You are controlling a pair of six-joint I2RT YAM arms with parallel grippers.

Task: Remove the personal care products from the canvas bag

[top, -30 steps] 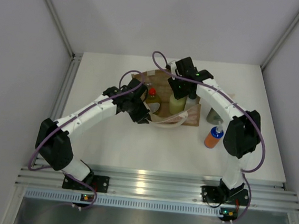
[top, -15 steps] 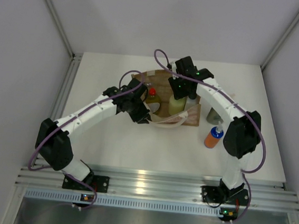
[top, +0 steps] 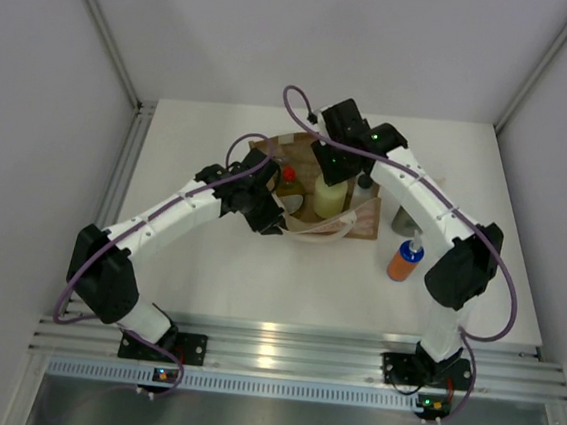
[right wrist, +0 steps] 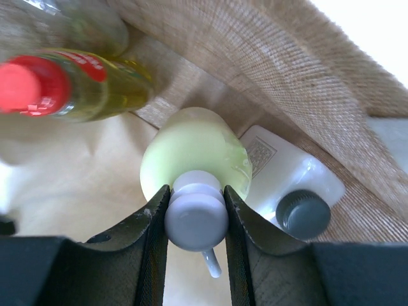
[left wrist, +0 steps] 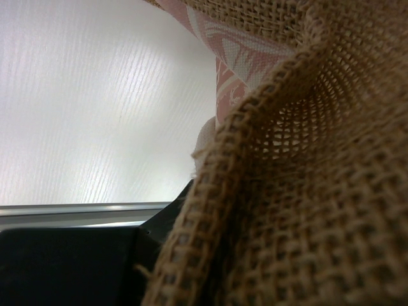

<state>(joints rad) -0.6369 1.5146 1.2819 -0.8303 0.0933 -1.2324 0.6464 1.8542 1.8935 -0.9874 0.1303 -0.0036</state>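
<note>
- The canvas bag sits open on the worktop with four bottles standing inside it.
- In the middle of the bag is the pale-green white-capped bottle.
- The yellow red-capped bottle is toward the bag's left end, leaning in the right wrist view.
- The white dark-capped bottle is toward the bag's right end, just beside the pale-green one and against the bag's woven wall.
- Two bottles are out of the bag on the worktop, both to its right. The orange blue-capped bottle stands nearer the arms. The grey-green beige-pump bottle is close to the bag's right end, partly hidden by the right arm.
- The right hand is inside the bag, its fingers clamped on either side of the pale-green bottle's white cap.
- The left hand is at the bag's near-left corner. Bag weave fills the right half of its wrist view, and it is gripping the bag's edge.
- Since half a second ago the right hand has moved slightly toward the bag's left end, and the right elbow has dropped back toward the arm bases. The left arm, the bag and the two bottles outside it have not moved.
</note>
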